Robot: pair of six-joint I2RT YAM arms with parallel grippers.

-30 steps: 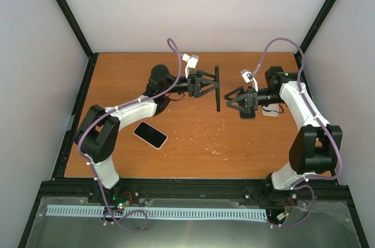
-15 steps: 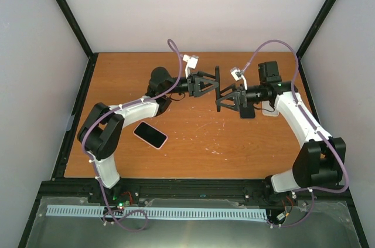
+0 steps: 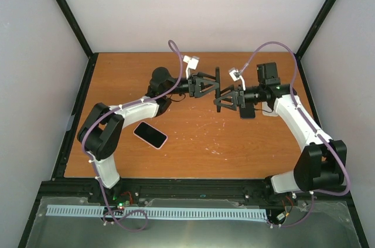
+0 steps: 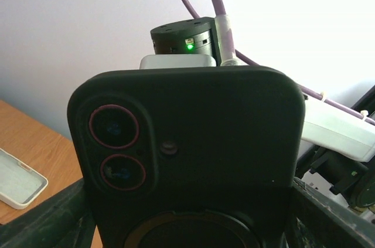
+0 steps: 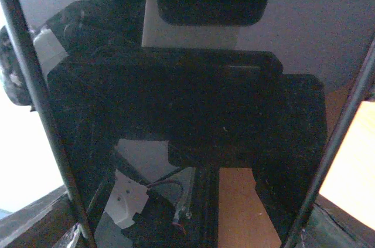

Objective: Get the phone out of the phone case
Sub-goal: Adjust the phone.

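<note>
My left gripper (image 3: 215,87) is shut on a black cased phone (image 3: 218,77) and holds it upright above the middle of the table, edge-on in the top view. In the left wrist view the case's back (image 4: 193,142) with two camera rings fills the frame, between my fingers (image 4: 50,218). My right gripper (image 3: 222,101) is closed on the phone's edges, from its other face. In the right wrist view the dark glossy screen (image 5: 187,107) fills the frame and mirrors the gripper.
A pink-edged phone (image 3: 150,135) lies on the wooden table (image 3: 193,148) at the front left. A black flat case or phone (image 3: 248,111) and a white case (image 3: 270,112) lie under the right arm. The white case also shows in the left wrist view (image 4: 19,179).
My right arm has swung left from about a hand's width away, and its gripper has closed on the held phone. The left arm and the phone have stayed still.
</note>
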